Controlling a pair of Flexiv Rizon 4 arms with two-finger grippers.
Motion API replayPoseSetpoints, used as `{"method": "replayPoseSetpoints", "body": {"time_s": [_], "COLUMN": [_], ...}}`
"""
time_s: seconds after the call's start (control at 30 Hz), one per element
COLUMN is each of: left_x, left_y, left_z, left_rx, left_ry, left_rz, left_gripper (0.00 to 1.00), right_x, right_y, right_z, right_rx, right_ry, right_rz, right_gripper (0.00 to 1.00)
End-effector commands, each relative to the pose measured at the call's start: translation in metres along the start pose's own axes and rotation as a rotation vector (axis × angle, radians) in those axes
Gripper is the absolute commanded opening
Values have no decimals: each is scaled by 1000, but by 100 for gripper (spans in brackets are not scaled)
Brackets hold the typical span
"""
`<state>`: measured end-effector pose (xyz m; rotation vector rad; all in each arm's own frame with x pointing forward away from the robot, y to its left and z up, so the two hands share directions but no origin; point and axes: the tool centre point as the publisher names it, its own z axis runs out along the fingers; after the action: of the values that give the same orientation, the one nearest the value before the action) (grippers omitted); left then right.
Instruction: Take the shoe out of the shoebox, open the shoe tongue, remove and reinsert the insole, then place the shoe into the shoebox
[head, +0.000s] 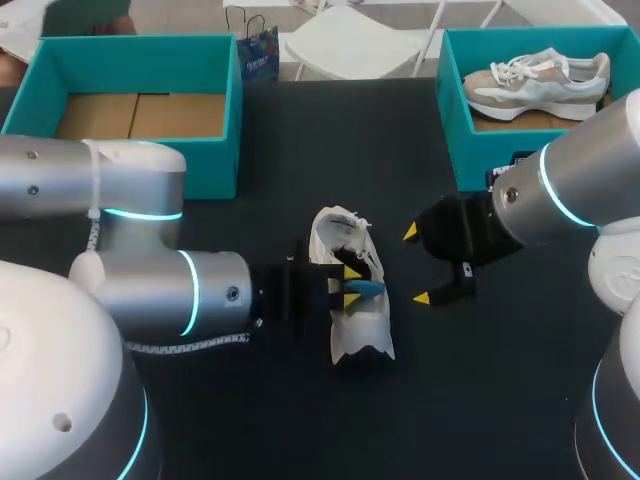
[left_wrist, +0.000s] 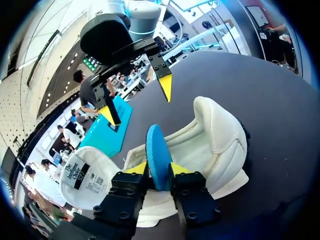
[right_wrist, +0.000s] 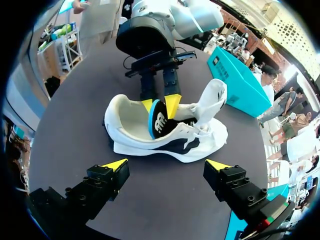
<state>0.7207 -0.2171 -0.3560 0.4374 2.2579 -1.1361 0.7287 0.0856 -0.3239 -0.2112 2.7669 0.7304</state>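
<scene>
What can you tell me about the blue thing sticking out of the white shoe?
It is the insole, a thin, soft-looking pad with a rounded blue edge and a dark face with white print. It stands on edge, rising partly out of the white shoe, with its lower end inside the opening. The left gripper pinches it between both yellow tips.

Dark table (head: 480, 400); spare sneaker (head: 535, 80) far right corner.

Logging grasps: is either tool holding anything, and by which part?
Left tool pinches the insole by its raised end; right tool holds nothing.
</scene>
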Motion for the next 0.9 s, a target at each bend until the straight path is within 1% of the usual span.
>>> {"method": "replayPoseSetpoints", "body": {"time_s": [0.03, 0.23, 0.47, 0.53, 0.7, 0.8, 0.83, 0.9], "left_x": [2, -6, -13, -13, -9, -6, -5, -3], "left_y": [0, -13, -27, -31, -36, -36, -35, -35], "left_z": [-2, -11, -15, -16, -13, -10, -8, -7], "left_rx": [24, 72, 100, 111, 123, 129, 130, 131], "left_ry": [8, 24, 28, 35, 53, 63, 68, 73], "left_rz": [-9, -36, -25, -18, -18, -22, -24, -28], "left_gripper": [48, 48, 49, 48, 48, 44, 31, 31], "right_x": [1, 1, 1, 1, 1, 1, 1, 1], "right_y": [0, 0, 0, 0, 0, 0, 0, 0], "right_z": [1, 1, 1, 1, 1, 1, 1, 1], "right_rx": [1, 1, 1, 1, 1, 1, 1, 1], "right_ry": [-1, -1, -1, -1, -1, -1, -1, -1], "right_rz": [0, 0, 0, 0, 0, 0, 0, 0], "right_gripper": [100, 100, 100, 100, 100, 100, 100, 100]}}
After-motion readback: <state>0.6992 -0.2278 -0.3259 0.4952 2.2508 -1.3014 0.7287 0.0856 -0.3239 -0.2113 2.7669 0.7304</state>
